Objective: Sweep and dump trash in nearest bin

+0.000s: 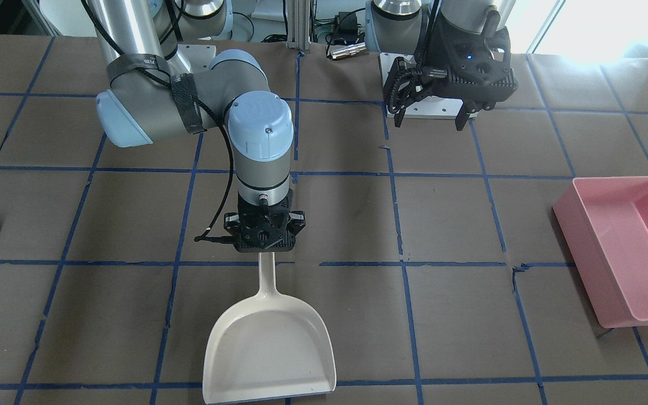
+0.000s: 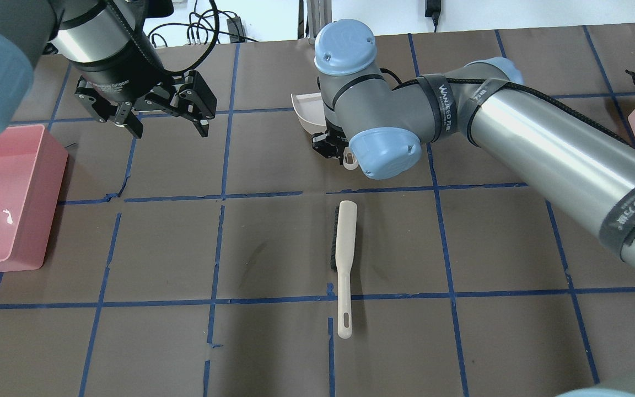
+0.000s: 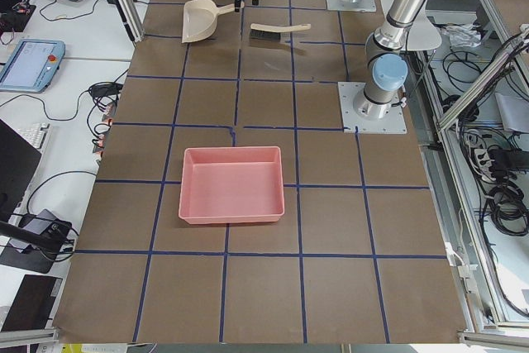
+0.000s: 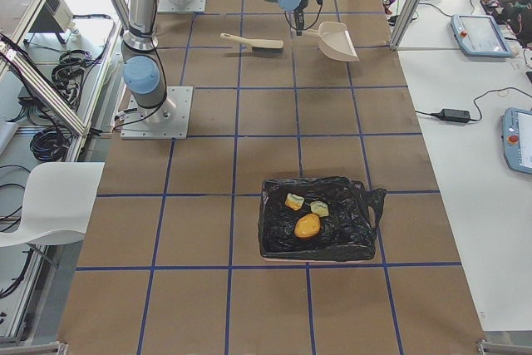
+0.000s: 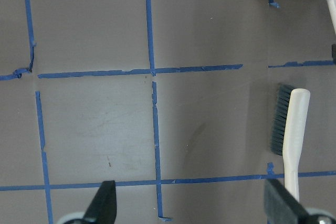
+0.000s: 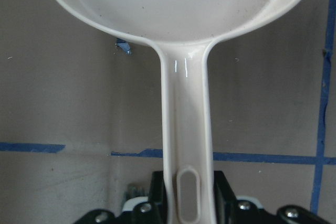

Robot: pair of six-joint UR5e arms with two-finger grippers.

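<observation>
Reading the overhead view as a clock, I find the black-bag-lined bin far out at 3 with all the trash in it: a round glossy orange ball and two pale yellow-green chunks. I judge the dumping done. An empty pink plastic bin sits at 9. The right gripper is clamped on the handle of the cream plastic dustpan. My worry: pulling back toward 6 could clip the cream-handled brush lying there. The left gripper hangs spread and empty at 10.
</observation>
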